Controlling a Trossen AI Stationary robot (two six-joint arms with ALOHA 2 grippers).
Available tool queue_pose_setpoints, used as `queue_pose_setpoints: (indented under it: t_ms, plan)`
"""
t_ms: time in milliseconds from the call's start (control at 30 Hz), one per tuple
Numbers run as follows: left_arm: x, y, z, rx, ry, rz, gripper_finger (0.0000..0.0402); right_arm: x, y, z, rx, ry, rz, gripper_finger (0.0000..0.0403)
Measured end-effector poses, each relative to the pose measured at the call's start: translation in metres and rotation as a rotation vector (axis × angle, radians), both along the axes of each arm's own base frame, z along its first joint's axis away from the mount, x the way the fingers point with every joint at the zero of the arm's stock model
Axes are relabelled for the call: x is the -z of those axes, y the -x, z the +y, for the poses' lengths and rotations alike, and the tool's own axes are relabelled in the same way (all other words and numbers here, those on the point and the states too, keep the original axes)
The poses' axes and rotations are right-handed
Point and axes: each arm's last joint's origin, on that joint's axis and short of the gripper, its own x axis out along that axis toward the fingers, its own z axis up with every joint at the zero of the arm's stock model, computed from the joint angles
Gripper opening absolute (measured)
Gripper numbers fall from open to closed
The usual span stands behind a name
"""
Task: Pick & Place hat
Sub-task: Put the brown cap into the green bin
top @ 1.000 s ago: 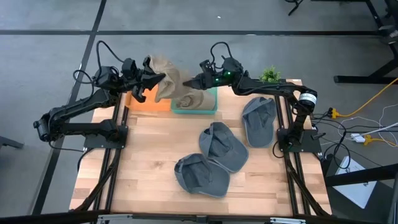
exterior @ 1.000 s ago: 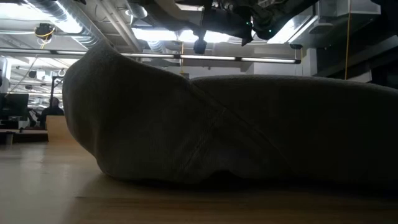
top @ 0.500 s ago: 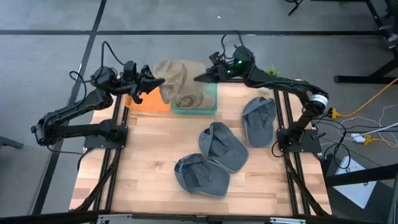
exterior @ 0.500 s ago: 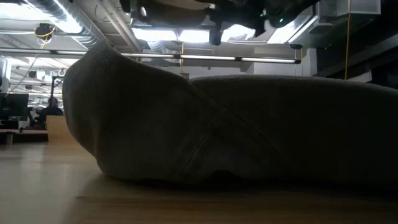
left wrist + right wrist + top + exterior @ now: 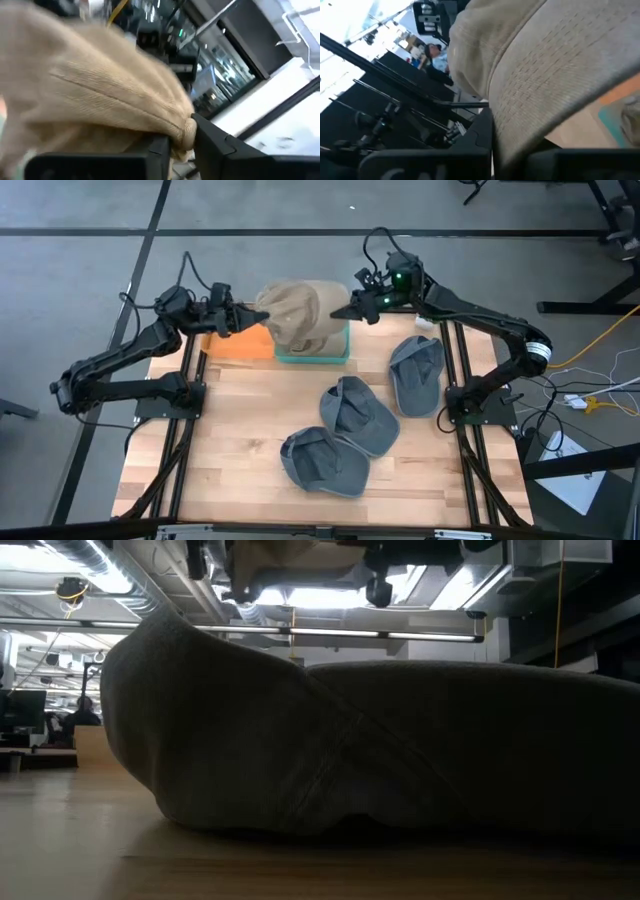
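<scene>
Carrying step in hand: tan hat (image 5: 297, 315) stretched in the air between both grippers, above the teal bin (image 5: 313, 350) at twelve o'clock on the table (image 5: 240, 440). Left gripper (image 5: 252, 317) pinching the crown from nine o'clock, right gripper (image 5: 343, 311) clamped on the brim from three. Next, probably: lowering together, then letting go without snagging. Three grey hats (image 5: 355, 416) waiting toward five o'clock.

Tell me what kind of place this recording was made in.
Probably a robotics lab or open workshop, not a home. The wooden table sits in a black metal frame on a grey concrete floor, cables trail across that floor, and the low view shows exposed ceiling ducts with strip lighting.
</scene>
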Motion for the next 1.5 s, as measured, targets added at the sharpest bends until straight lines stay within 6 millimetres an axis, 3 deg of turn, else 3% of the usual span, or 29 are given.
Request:
queue_pose_setpoints:
  t_ms: [167,400,633,1200,1333,1500]
  plan:
    - [0.007,-0.007,0.002,0.104,0.136,0.044,0.0122,0.006,-0.003,0.008,-0.020,0.072,0.034,0.0013]
    - [0.017,-0.008,0.002,0.119,0.286,0.128,0.0205,0.006,0.006,0.015,-0.026,0.125,0.087,0.0013]
    - [0.023,-0.008,0.005,0.024,0.336,0.163,0.0239,-0.003,0.019,0.020,0.009,0.225,0.080,0.0013]
    - [0.020,-0.022,0.017,-0.064,0.225,0.081,0.0230,-0.001,0.011,0.030,0.070,0.250,0.110,0.0013]
    - [0.019,-0.023,0.017,-0.063,0.217,0.069,0.0190,-0.001,0.010,0.031,0.115,0.264,0.122,0.0013]
    - [0.014,-0.022,0.017,-0.060,0.188,0.027,0.0094,-0.001,0.010,0.030,0.142,0.275,0.128,0.0014]
